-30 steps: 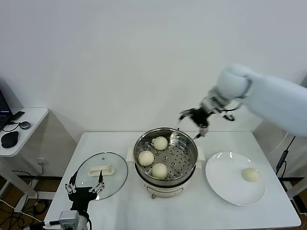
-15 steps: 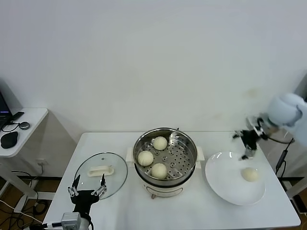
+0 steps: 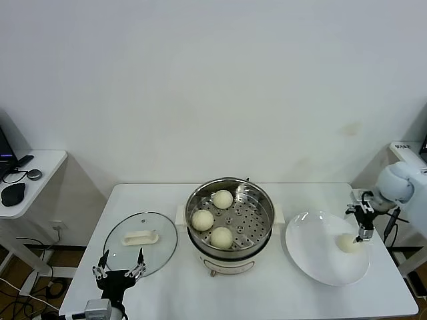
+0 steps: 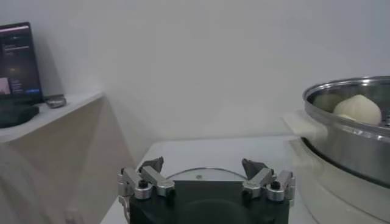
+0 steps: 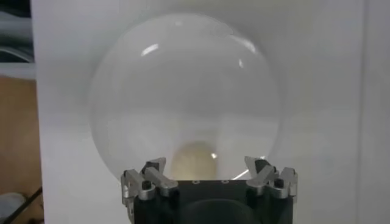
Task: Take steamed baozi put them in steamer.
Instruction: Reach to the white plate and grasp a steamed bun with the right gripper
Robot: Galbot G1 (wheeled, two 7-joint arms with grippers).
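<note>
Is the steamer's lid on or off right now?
Off. The glass lid lies flat on the table beside the open steamer, three baozi showing inside.

Steamer [image 3: 230, 200] mid-table holds three baozi [image 3: 222, 237]; lid [image 3: 141, 243] just ahead of left gripper's [image 3: 119, 272] spread fingers; fourth baozi [image 3: 347, 243] on plate [image 3: 313, 253], directly below right gripper's [image 3: 363, 223] spread fingers.
</note>
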